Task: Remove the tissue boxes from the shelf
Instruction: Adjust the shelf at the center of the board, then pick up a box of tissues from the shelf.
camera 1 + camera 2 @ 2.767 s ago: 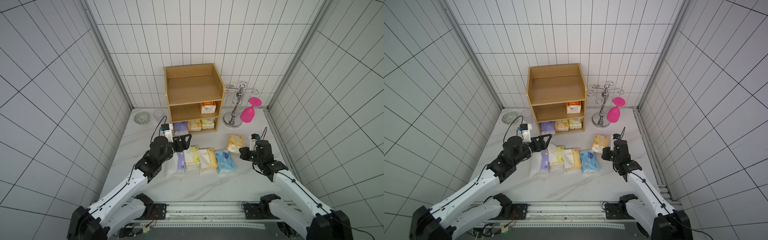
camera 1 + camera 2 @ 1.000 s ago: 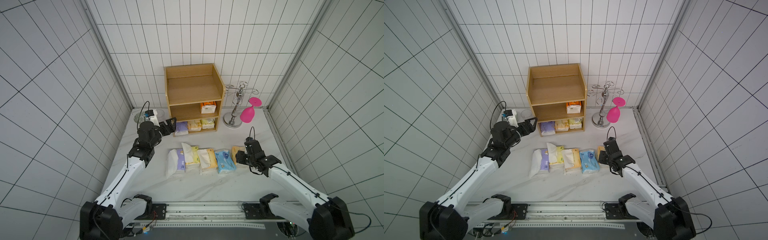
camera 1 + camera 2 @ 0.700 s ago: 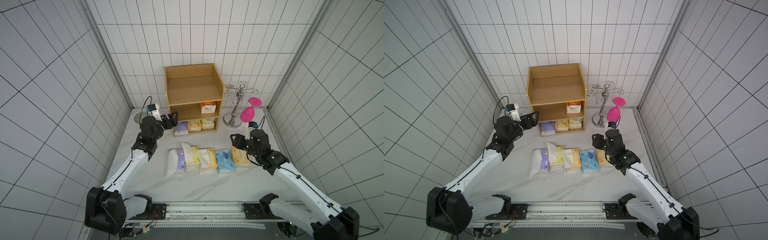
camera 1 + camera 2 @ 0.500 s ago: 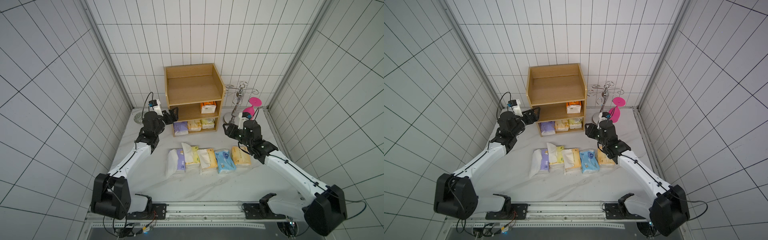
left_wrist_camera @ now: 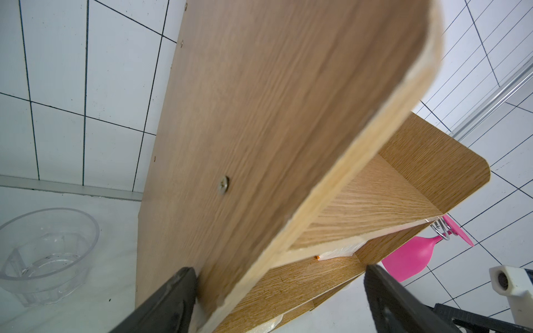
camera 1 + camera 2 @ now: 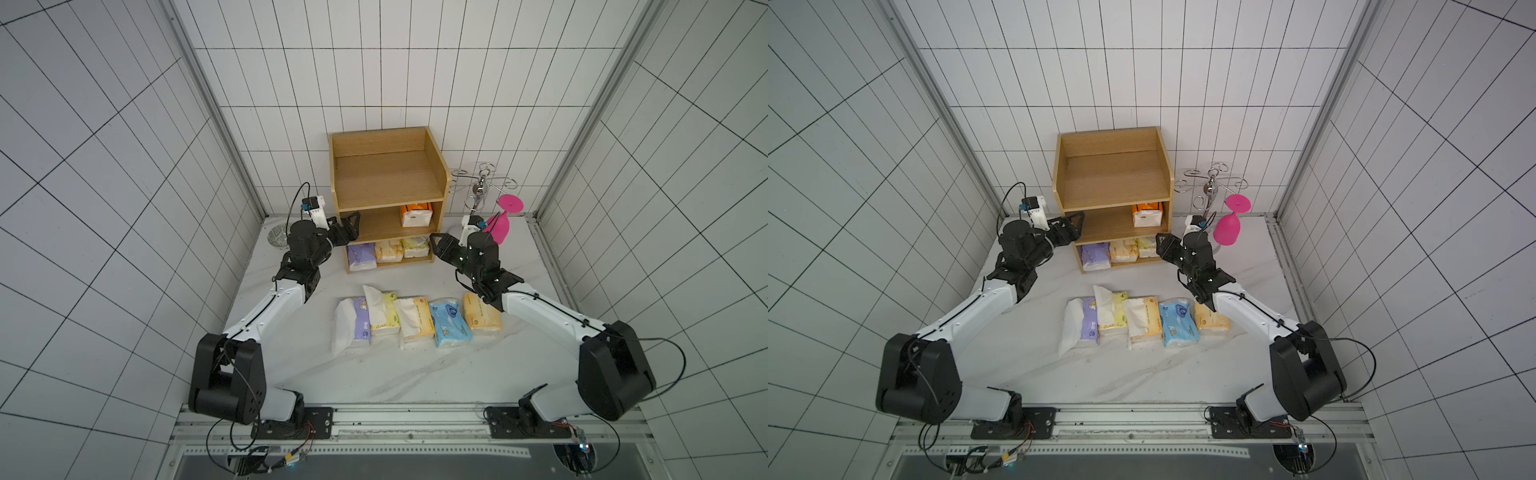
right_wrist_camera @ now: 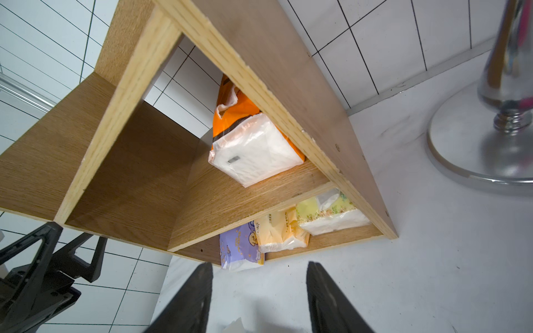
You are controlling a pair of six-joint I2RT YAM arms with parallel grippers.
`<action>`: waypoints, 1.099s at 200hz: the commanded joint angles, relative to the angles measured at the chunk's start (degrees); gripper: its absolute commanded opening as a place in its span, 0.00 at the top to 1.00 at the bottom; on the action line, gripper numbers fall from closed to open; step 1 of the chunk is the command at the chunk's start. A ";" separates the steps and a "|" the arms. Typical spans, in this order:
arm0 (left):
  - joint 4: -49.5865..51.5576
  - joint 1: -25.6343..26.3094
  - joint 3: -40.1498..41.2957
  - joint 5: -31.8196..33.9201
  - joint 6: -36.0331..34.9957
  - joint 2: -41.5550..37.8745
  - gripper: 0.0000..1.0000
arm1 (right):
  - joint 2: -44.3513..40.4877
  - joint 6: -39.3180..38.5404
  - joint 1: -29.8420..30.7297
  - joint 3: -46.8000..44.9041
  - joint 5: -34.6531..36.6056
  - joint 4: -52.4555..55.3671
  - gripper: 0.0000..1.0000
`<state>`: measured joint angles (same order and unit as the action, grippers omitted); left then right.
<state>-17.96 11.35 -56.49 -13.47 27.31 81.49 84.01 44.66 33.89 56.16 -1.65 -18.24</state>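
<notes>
left wrist view: the left gripper (image 5: 279,269), spread wide, straddles the side panel of the shelf (image 5: 259,115). the right gripper (image 6: 436,246), spread and empty, hovers before the shelf; four tissue packs (image 6: 416,215) sit inside it, five more packs (image 6: 451,323) in front.

From where I stood there were nine tissue packs (image 6: 451,322) in all: five lay on the table (image 6: 374,374), four sat in the one shelf (image 6: 388,178), a single pack on its middle tier and three on the bottom. I saw one silver stand (image 6: 480,189), one pink glass (image 6: 500,226), one clear bowl (image 5: 49,253), and two arms, the left arm (image 6: 270,307) and the right arm (image 6: 548,311).
</notes>
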 commanded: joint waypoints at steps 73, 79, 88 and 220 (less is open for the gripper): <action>-3.18 5.52 7.29 -6.75 -4.28 -11.51 0.06 | 3.40 -1.45 2.01 5.87 2.10 -2.53 0.42; -2.82 5.52 7.56 -6.39 -4.58 -12.01 0.06 | 4.04 -1.49 2.22 6.22 2.80 -3.02 0.42; -2.29 5.43 7.79 -5.75 -4.88 -12.62 0.06 | 5.18 -1.46 2.49 6.86 3.90 -3.95 0.41; -2.26 1.75 7.75 -7.02 -2.92 -11.69 0.05 | 23.53 -5.99 3.23 21.38 16.45 -9.97 0.22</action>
<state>-19.49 13.98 -49.32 -18.98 23.79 69.45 104.66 40.49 36.47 73.80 11.88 -25.43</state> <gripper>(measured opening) 0.947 0.750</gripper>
